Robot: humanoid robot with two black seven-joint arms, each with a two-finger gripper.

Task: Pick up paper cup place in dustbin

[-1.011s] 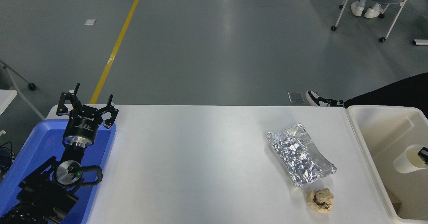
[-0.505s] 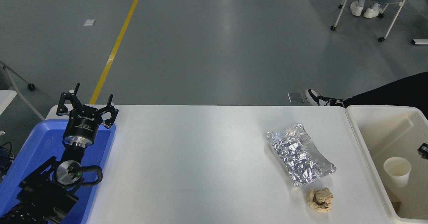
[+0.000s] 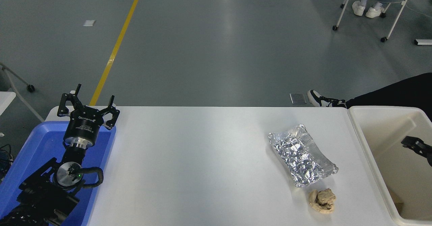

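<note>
We see the table point(image 3: 209, 165) with the dustbin point(image 3: 362, 141) at its right end. No paper cup shows; we judge it lies inside the dustbin, out of view. The right gripper point(image 3: 416, 145) hovers over the dustbin, its spread impossible to tell. The left gripper point(image 3: 87, 109) sits wide above the blue tray point(image 3: 20, 158). Risk: a low withdrawal can clip the rim or sweep the foil tray point(image 3: 302, 160) and paper wad point(image 3: 322, 201).
</note>
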